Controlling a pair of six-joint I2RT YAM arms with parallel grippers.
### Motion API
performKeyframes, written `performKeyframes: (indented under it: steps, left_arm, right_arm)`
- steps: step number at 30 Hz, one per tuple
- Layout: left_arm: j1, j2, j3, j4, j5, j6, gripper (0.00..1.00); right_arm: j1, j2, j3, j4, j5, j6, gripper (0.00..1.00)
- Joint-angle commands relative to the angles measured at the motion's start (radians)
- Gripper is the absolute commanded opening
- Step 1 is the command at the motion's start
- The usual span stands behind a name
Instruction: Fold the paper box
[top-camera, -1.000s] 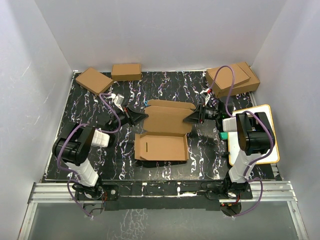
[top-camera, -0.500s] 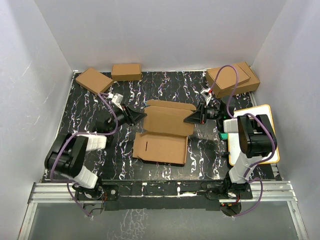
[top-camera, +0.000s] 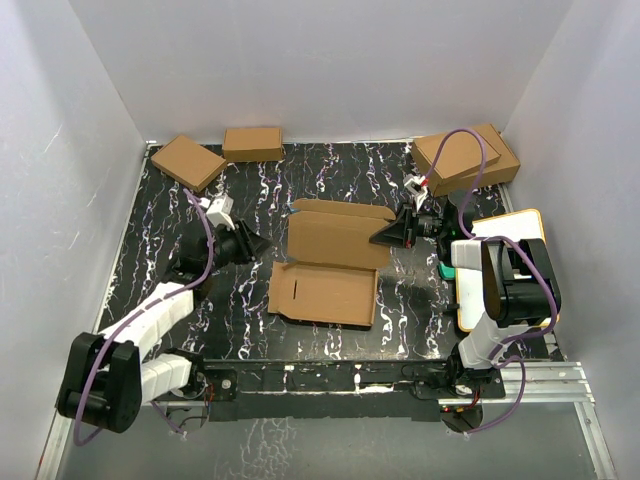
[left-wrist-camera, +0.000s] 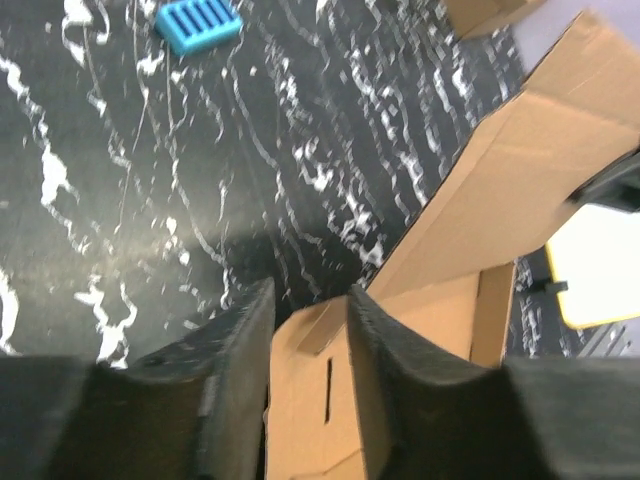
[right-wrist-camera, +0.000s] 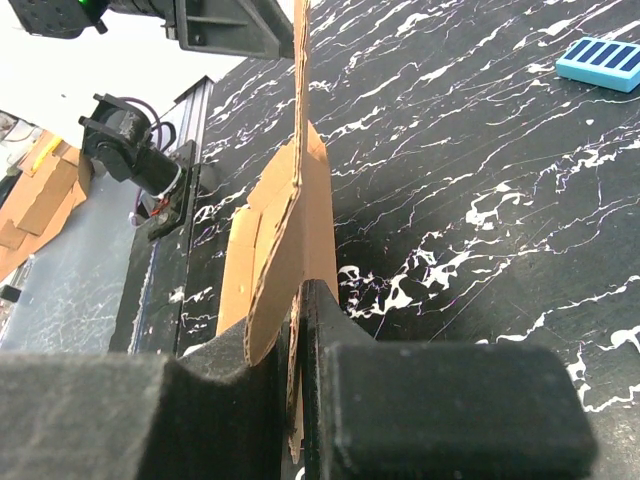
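Right gripper is pressed together on the thin right edge of the paper box, pinching a raised side panel; its wrist view shows the cardboard sandwiched between the pads. Left gripper sits just beside the box's left edge with its fingers spread, holding nothing as far as I can see. The box is mid-table, with the slotted panel flat in front and the back part propped up. I'd guess it's light and stiff, bends only at the creases, and slides easily, so grab flap edges close to a crease and brace the other side.
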Motion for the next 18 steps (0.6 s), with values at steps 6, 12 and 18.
performKeyframes:
  steps: [6,12,18]
  left_arm:
    - [-0.014,-0.056,-0.044,-0.050,0.056,-0.107,0.06]
    - [-0.066,0.029,-0.027,-0.029,0.034,-0.101,0.01]
    - [-0.098,0.109,0.002,-0.027,-0.003,-0.064,0.00]
  right_arm:
    - [-0.005,-0.048,0.005,0.026,-0.010,-0.071,0.08]
    - [-0.006,-0.050,0.006,0.019,-0.010,-0.072,0.08]
    - [-0.005,-0.054,0.005,0.013,-0.012,-0.076,0.08]
